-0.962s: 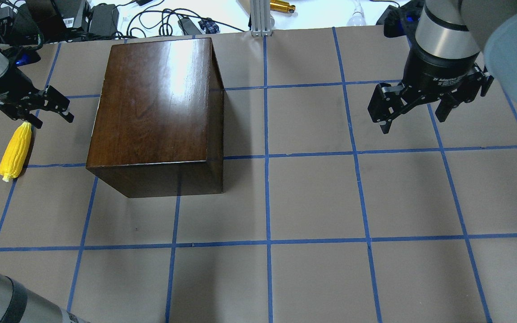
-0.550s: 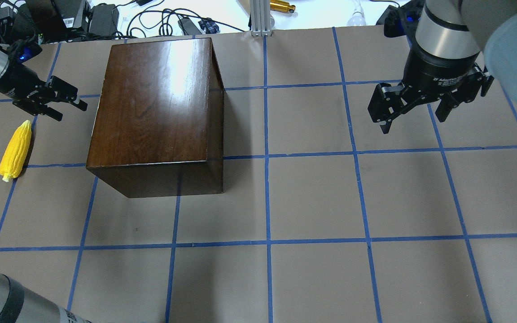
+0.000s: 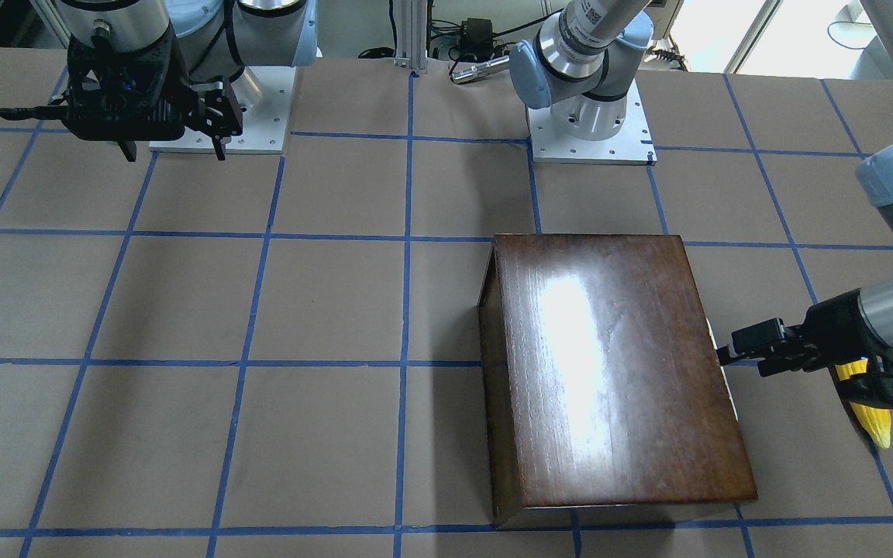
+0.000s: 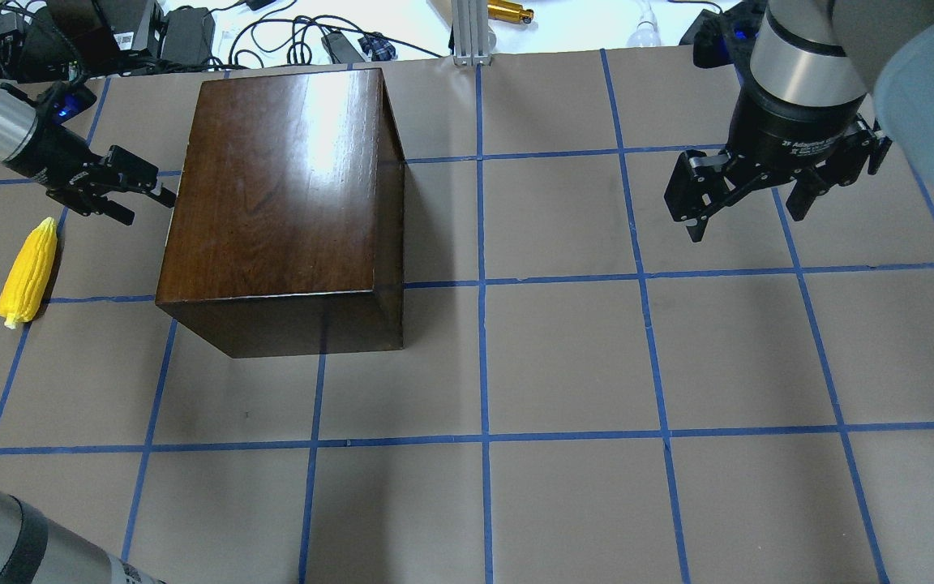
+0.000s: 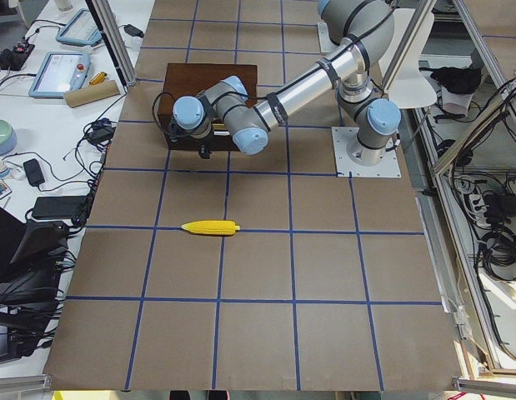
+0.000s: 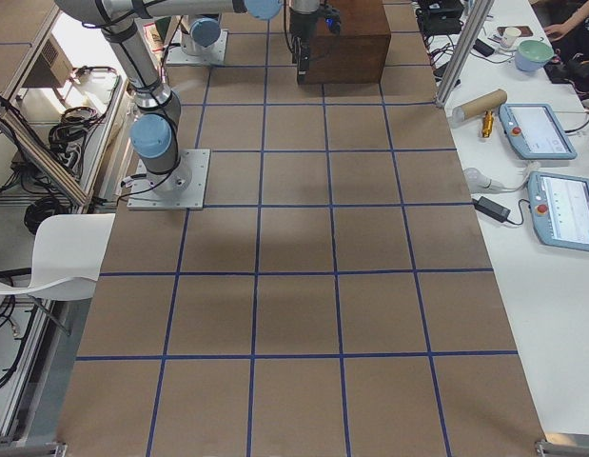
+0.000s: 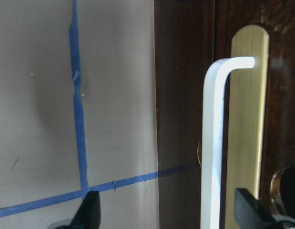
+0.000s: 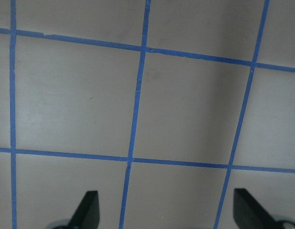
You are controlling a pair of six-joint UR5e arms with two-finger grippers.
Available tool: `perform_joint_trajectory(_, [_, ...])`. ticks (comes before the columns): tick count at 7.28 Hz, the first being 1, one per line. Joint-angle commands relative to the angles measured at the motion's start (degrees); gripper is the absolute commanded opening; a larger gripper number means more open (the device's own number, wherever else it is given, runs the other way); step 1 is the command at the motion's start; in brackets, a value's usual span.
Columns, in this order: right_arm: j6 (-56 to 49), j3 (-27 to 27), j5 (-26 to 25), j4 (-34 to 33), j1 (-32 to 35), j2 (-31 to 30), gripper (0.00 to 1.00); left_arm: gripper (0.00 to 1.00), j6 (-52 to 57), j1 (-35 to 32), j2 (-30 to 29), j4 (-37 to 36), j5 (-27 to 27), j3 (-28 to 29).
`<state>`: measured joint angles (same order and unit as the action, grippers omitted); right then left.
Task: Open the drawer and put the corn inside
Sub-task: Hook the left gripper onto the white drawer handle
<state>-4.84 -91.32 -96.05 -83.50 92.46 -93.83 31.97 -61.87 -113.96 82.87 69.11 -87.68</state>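
Note:
The glossy dark-brown box (image 4: 280, 186) stands on the table, left of centre in the overhead view, and also shows in the front view (image 3: 617, 372). Its drawer is shut. The left wrist view shows the dark front panel (image 7: 183, 95) with its metal handle (image 7: 211, 143) on a brass plate. My left gripper (image 4: 147, 204) is open, well above the table, its fingertips close to the box's left face; the handle lies between its fingers (image 7: 90, 212). The yellow corn (image 4: 27, 273) lies on the table left of the box, behind the left gripper. My right gripper (image 4: 747, 219) hangs open and empty over the far right.
The table is brown paper with a blue tape grid (image 4: 483, 284). Cables and power bricks (image 4: 191, 32) and an aluminium post (image 4: 471, 32) lie beyond the far edge. In the front view the left arm partly covers the corn (image 3: 873, 418).
My left gripper has moved from just above the corn's tip rightwards and away from the robot, to the box's left face, turning to point at it. The corn, box and right arm have not moved.

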Motion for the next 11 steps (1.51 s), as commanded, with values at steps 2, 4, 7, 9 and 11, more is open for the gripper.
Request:
perform_joint_trajectory(2, [0.0, 0.0, -0.02, 0.0, 0.0, 0.05, 1.0, 1.0, -0.16, -0.18, -1.78, -0.16, 0.06, -0.03])
perform_joint_trajectory(4, [0.0, 0.0, -0.02, 0.0, 0.0, -0.04, 1.0, 1.0, -0.16, -0.18, -2.57, -0.16, 0.15, -0.03])
perform_joint_trajectory(7, [0.0, 0.0, -0.02, 0.0, 0.0, 0.05, 1.0, 1.0, -0.07, -0.09, -3.1, -0.25, 0.5, 0.05])
perform_joint_trajectory(9, [0.0, 0.0, -0.02, 0.0, 0.0, 0.05, 1.0, 1.0, -0.42, -0.01, -3.72, -0.16, 0.76, 0.58])
perform_joint_trajectory(11, [0.0, 0.0, -0.02, 0.0, 0.0, 0.05, 1.0, 1.0, -0.33, 0.35, -3.72, -0.25, 3.12, 0.85])
